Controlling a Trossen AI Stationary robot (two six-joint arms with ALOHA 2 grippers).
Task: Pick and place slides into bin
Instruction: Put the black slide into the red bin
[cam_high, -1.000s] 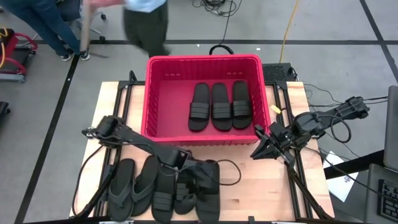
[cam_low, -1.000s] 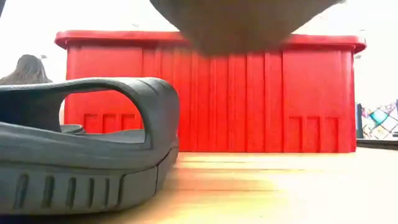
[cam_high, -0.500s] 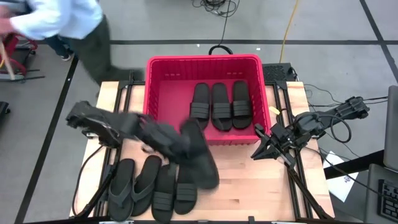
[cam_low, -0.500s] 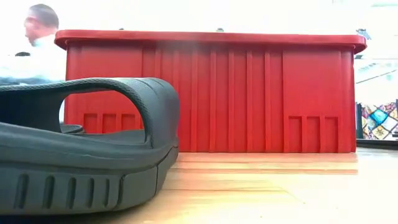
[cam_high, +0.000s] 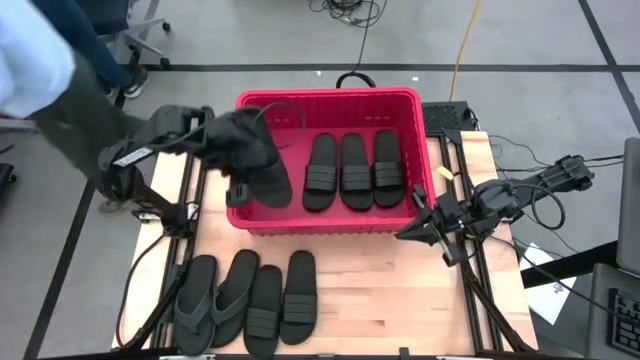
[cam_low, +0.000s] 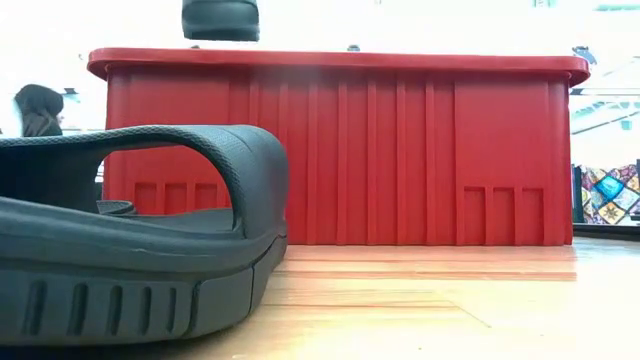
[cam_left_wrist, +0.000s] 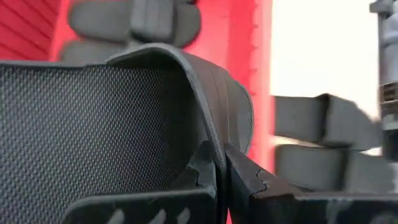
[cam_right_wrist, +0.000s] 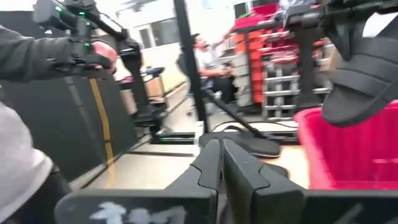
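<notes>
My left gripper (cam_high: 248, 155) is shut on a dark slide (cam_high: 268, 178) held in the air over the left part of the red bin (cam_high: 330, 93). The slide's end shows above the bin's rim in the low view (cam_low: 220, 18). Three slides (cam_high: 356, 170) lie side by side on the bin's floor. Two thong sandals (cam_high: 212, 298) and two strap slides (cam_high: 282, 305) lie on the table near its near edge. My right gripper (cam_high: 425, 228) is shut and empty beside the bin's right wall. My left gripper (cam_left_wrist: 221, 152) pinches the edge of the slide's wide strap (cam_left_wrist: 208, 124) between its two fingers. The slide is lifted clear, tilted, above the bin, as the right wrist view (cam_right_wrist: 367, 68) also shows.
A person (cam_high: 50, 90) stands by the table's far left corner, close to my left arm. Bare wood table (cam_high: 390, 290) lies between the bin and the near right edge. One slide (cam_low: 130, 240) lies right before the low camera.
My left gripper has risen from the slides at the near edge and gone toward the far left, carrying one slide up off the table and over the bin's left part. The person behind the table has walked toward the left.
</notes>
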